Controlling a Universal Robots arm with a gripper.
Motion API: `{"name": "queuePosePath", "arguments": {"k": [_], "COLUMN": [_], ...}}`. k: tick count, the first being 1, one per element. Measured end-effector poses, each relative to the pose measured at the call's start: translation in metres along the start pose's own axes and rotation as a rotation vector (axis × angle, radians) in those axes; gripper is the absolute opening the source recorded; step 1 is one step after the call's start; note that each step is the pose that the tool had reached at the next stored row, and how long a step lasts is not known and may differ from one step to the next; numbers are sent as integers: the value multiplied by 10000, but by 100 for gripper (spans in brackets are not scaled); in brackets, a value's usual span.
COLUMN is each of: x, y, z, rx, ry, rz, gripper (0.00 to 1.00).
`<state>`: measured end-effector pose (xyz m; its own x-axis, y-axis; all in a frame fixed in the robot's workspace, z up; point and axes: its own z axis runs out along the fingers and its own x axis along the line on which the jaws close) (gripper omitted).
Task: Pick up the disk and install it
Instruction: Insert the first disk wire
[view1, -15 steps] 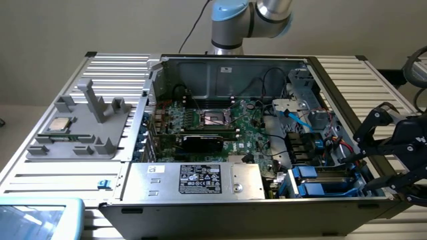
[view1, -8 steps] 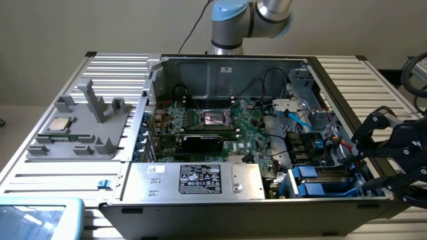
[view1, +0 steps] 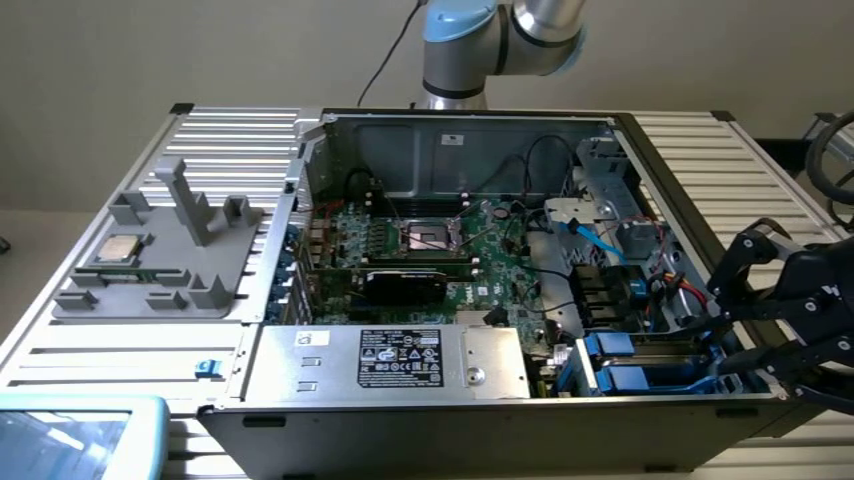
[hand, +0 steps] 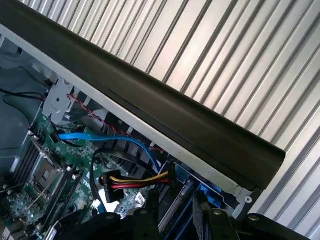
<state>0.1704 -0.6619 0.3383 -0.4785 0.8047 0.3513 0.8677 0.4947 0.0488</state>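
Blue-railed disk (hand: 180, 202) edge-on in bay

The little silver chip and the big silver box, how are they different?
The little silver chip is small and square; the big silver box is much larger and oblong. The chip lies on the grey holder outside the computer case; the box sits inside the case. The box has a black label; the chip has none. Both are shiny silver metal.

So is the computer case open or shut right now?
Open: the case has no side panel on, and the motherboard, power supply and blue cable lie exposed inside.
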Motion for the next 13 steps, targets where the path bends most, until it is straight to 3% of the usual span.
{"name": "queuePosePath", "arguments": {"k": [4,6,7,13], "x": [-15,-15,-15,-16], "y": [-1,-1,0,-1], "z": [38,41,42,43], "rx": [-47,-51,-51,-52], "ry": [84,91,92,95], "rz": [-14,-14,-15,-15], "gripper": [40,38,31,31]}}
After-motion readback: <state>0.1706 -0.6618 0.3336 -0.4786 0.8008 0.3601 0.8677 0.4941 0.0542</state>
